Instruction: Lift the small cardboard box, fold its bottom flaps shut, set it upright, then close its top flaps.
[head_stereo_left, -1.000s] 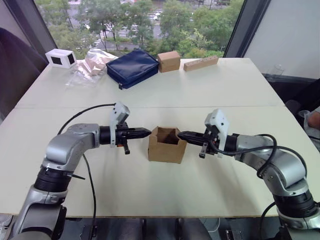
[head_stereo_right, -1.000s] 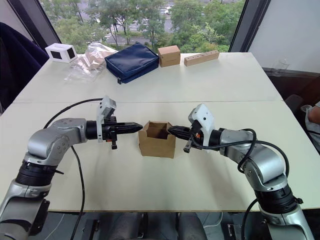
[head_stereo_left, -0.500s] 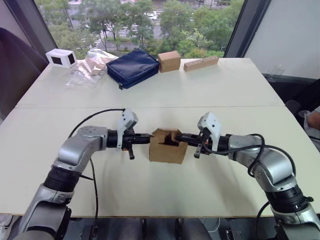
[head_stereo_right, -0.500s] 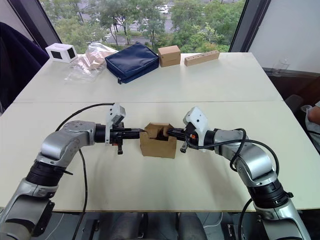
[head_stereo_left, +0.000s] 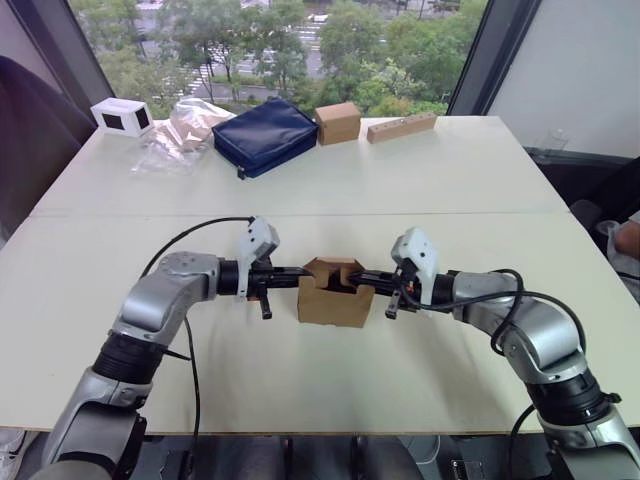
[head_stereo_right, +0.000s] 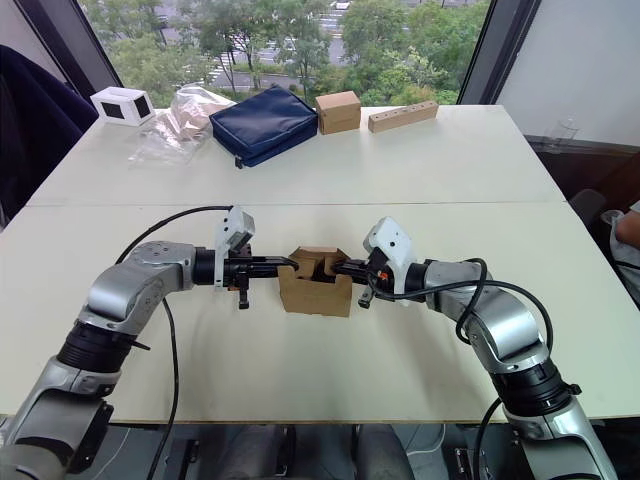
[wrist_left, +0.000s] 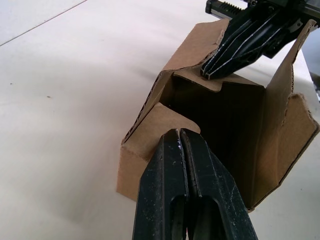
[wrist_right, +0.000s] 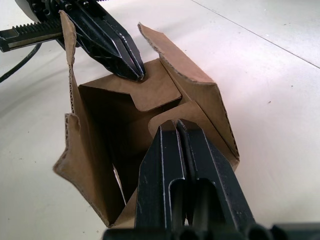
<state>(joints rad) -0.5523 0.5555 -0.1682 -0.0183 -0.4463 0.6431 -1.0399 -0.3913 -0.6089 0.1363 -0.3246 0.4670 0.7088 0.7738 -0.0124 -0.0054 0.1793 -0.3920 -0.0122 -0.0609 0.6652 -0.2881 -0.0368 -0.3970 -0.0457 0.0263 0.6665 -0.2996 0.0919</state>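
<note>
The small cardboard box (head_stereo_left: 333, 303) stands upright on the white table (head_stereo_left: 320, 390), near the front middle, its open end up. My left gripper (head_stereo_left: 298, 272) is shut, and its tip presses one side top flap (wrist_left: 157, 122) inward. Opposite it, my right gripper (head_stereo_left: 358, 275) is also shut, its tip resting on the facing top flap (wrist_right: 197, 117). Both side flaps lean into the opening. The two other top flaps (wrist_left: 295, 120) still stand up. In the left wrist view the right gripper (wrist_left: 210, 75) shows across the box. The bottom flaps are hidden under the box.
Along the far edge of the table lie a white box (head_stereo_left: 122, 117), a clear plastic bag (head_stereo_left: 180, 130), a navy pouch (head_stereo_left: 265, 133), another small brown box (head_stereo_left: 338, 122) and a long wooden strip (head_stereo_left: 401, 126). A person (head_stereo_left: 628, 238) shows at the right edge.
Both grippers have moved in toward each other from outside the box. Their shut tips now push the two side top flaps inward and down. The box has stayed in place.
</note>
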